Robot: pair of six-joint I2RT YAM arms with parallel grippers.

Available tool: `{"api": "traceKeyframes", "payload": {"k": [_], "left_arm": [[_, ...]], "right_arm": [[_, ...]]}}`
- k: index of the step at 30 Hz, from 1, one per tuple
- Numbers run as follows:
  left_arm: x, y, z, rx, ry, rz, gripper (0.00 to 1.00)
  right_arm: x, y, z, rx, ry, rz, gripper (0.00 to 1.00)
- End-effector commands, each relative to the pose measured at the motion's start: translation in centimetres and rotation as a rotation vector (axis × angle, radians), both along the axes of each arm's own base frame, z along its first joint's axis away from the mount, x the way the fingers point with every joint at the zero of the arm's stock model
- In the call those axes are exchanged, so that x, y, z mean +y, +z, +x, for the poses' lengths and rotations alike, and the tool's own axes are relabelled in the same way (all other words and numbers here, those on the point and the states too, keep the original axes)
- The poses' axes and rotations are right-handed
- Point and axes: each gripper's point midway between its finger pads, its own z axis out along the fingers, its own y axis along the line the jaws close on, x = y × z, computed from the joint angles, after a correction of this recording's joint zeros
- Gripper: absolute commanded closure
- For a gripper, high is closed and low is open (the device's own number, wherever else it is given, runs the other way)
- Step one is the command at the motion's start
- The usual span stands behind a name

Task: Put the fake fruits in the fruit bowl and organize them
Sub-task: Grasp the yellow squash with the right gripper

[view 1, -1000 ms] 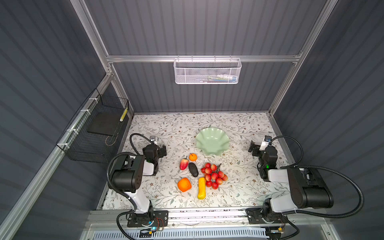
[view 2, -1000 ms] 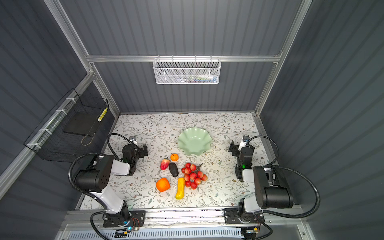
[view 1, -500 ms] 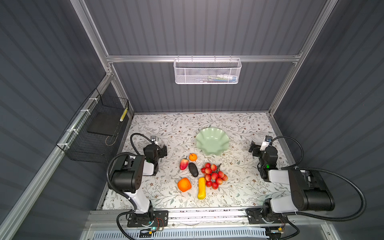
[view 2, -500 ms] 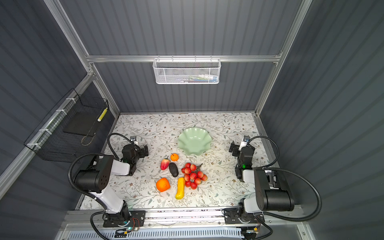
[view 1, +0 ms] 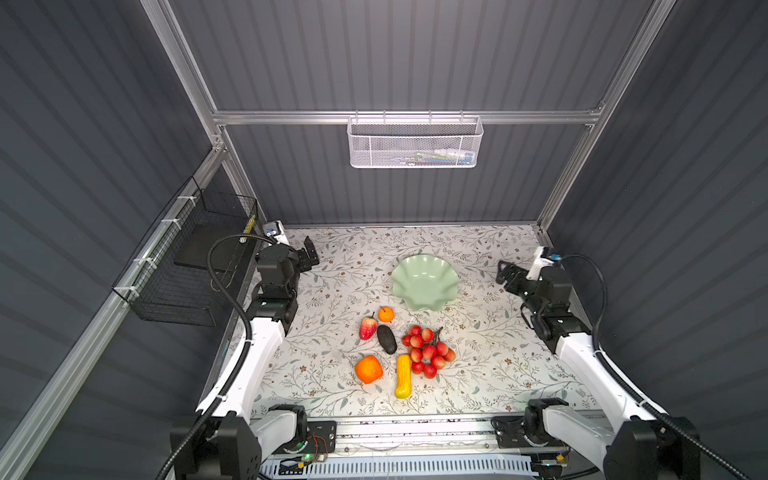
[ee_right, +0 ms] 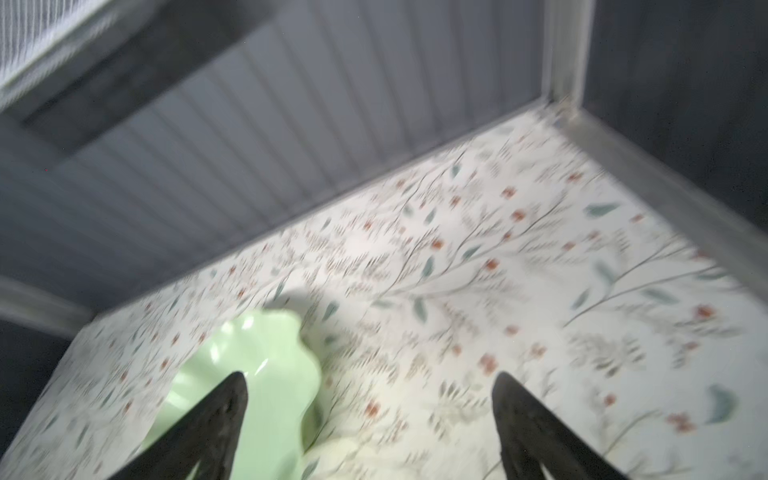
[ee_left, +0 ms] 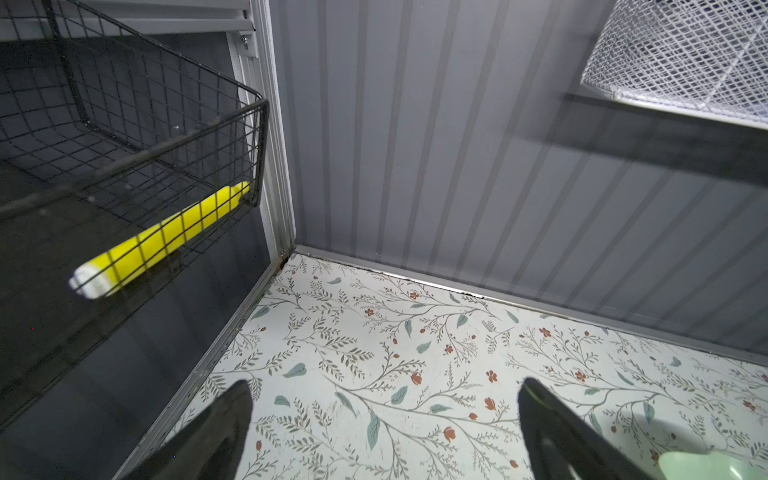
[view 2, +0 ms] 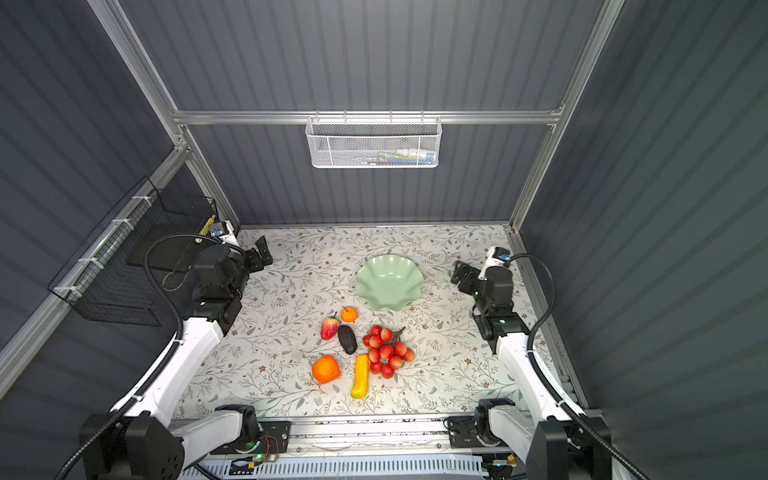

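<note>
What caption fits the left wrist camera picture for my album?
Open left gripper facing the flowery table, near a black wire basket holding a yellow tube.

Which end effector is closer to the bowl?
Right. The right end effector is right of the bowl; the left end effector is farther, by the black basket.

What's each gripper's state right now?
Left gripper: open, holding nothing.
Right gripper: open, holding nothing.
</note>
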Motion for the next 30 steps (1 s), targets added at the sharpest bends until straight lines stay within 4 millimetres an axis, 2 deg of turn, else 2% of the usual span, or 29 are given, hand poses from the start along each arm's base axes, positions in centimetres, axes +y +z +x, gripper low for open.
{"api": "traceKeyframes", "payload": {"k": [1, 5, 9, 12, 16, 21, 25, 30], "left_arm": [[0.7, -4.2, -1.5, 0.125, 0.038, 0.026, 0.0], [2.2, -4.0, -2.2, 0.132, 0.124, 0.029, 0.0], [2.7, -4.1, -2.6, 0.138, 0.157, 0.022, 0.0], [2.7, -4.3, -2.6, 0.139, 0.156, 0.007, 0.0], [2.6, -4.0, -2.8, 0.153, 0.151, 0.007, 0.0], [3.3, -3.5, -3.6, 0.132, 0.187, 0.027, 0.0], [3.8, -2.9, -4.0, 0.115, 0.206, 0.04, 0.0], [3.7, -2.9, -4.0, 0.116, 0.206, 0.039, 0.0]], "right_arm": [[5.9, -3.1, -5.0, 0.251, 0.163, -0.026, 0.13], [11.9, -5.5, -10.4, 0.408, 0.328, -0.041, 0.21], [17.3, -5.9, -14.8, 0.472, 0.476, -0.084, 0.24], [21.4, -7.6, -17.3, 0.558, 0.591, -0.124, 0.24], [25.2, -10.3, -19.5, 0.677, 0.712, -0.131, 0.27], [27.5, -13.2, -20.0, 0.773, 0.777, -0.164, 0.33], [28.0, -15.3, -20.2, 0.836, 0.787, -0.197, 0.34], [28.5, -16.9, -20.2, 0.875, 0.81, -0.237, 0.39]]}}
